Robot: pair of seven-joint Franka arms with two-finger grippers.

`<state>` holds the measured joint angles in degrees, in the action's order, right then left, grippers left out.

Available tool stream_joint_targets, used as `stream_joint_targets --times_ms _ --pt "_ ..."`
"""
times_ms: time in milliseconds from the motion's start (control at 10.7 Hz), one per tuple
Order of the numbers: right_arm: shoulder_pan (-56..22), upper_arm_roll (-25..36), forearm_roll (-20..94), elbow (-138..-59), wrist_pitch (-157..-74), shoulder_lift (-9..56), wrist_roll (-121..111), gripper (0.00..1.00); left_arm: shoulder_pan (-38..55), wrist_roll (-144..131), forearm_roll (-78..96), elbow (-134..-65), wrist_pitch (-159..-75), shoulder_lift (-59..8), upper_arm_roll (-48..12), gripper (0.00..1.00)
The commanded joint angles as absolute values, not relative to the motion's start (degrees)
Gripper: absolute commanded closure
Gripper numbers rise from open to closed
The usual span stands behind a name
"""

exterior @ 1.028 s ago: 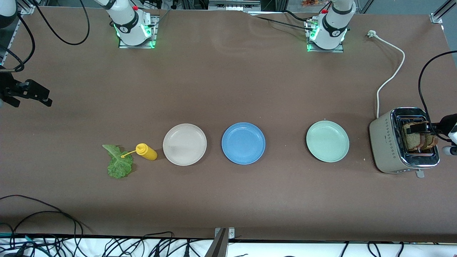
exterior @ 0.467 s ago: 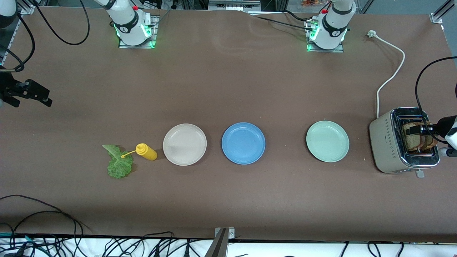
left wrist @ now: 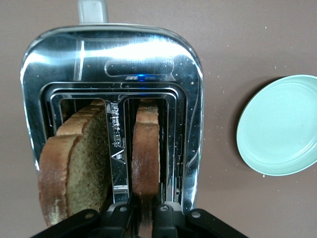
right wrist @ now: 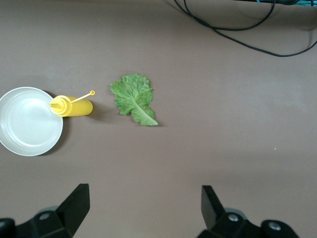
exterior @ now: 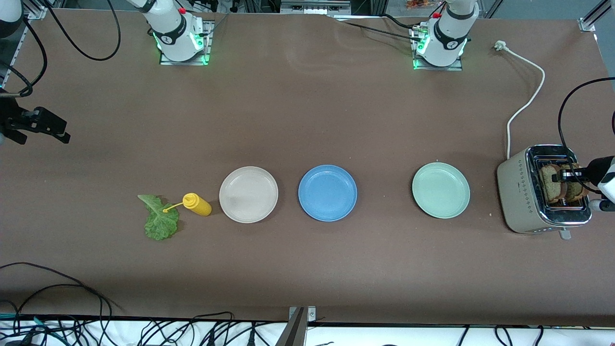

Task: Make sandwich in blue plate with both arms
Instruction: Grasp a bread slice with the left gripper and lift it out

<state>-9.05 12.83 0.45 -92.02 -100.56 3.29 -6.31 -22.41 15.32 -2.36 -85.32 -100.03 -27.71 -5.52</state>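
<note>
**Desk:** What has just changed at the toaster (exterior: pixel 543 190)?

**Operator:** My left gripper (left wrist: pixel 140 214) has closed. A second ago its jaws stood wide over the slots; now they pinch the top edge of one bread slice (left wrist: pixel 146 153), the one standing alone in its slot. The other slot holds more bread (left wrist: pixel 74 163), untouched. I judge the grasp made and the lift next, with nothing out of the toaster yet.

**Desk:** And the plate?

**Operator:** The blue plate (exterior: pixel 327 192) sits bare in the middle of the row, between the beige plate (exterior: pixel 248 194) and the green plate (exterior: pixel 440 190). No sandwich exists so far. The lettuce (exterior: pixel 159 218) lies flat on the table toward the right arm's end, just beside a yellow bottle (exterior: pixel 197 204) lying on its side next to the beige plate.

**Desk:** The right arm?

**Operator:** It waits. The right gripper (right wrist: pixel 143 208) hangs over bare table at its end, fingers spread wide, holding nothing; its camera looks down on the lettuce and bottle.

**Desk:** The surface and the room?

**Operator:** A brown matte table (exterior: pixel 307 110), a few crumbs by the toaster. The toaster's white cord (exterior: pixel 526 103) trails unplugged toward the left arm's base. Black cables run along the table's edge nearest the front camera.
</note>
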Motion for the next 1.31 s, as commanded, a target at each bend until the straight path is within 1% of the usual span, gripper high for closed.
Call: stream_joint_targets --times_ms 0,374,654,841,1028,1215 --pt "-9.1 12.7 -0.5 -90.8 -99.7 3.6 -5.7 0.0 -22.5 16.3 -4.2 -84.3 -99.2 -28.0 -6.1 1.0" --pt "-9.1 12.7 -0.5 -90.8 -99.6 3.6 -5.7 0.0 -22.1 16.3 -8.0 -83.7 -97.8 -26.1 -7.2 1.0" --pt "-9.1 12.7 -0.5 -90.8 -99.6 3.6 -5.7 0.0 -20.3 16.2 -12.1 -83.5 -94.3 -21.5 -7.3 1.0" --pt "-9.1 12.7 -0.5 -90.8 -99.7 3.6 -5.7 0.0 -20.3 17.1 -12.1 -83.4 -93.5 -18.9 -7.6 1.0" --pt "-9.1 12.7 -0.5 -90.8 -99.6 3.6 -5.8 0.0 -20.2 17.5 -12.3 -81.7 -91.2 -17.7 -9.8 1.0" --pt "-9.3 12.7 -0.6 -90.8 -99.5 3.6 -5.7 0.0 -20.2 17.5 -11.7 -78.9 -87.6 -17.3 -14.1 1.0"
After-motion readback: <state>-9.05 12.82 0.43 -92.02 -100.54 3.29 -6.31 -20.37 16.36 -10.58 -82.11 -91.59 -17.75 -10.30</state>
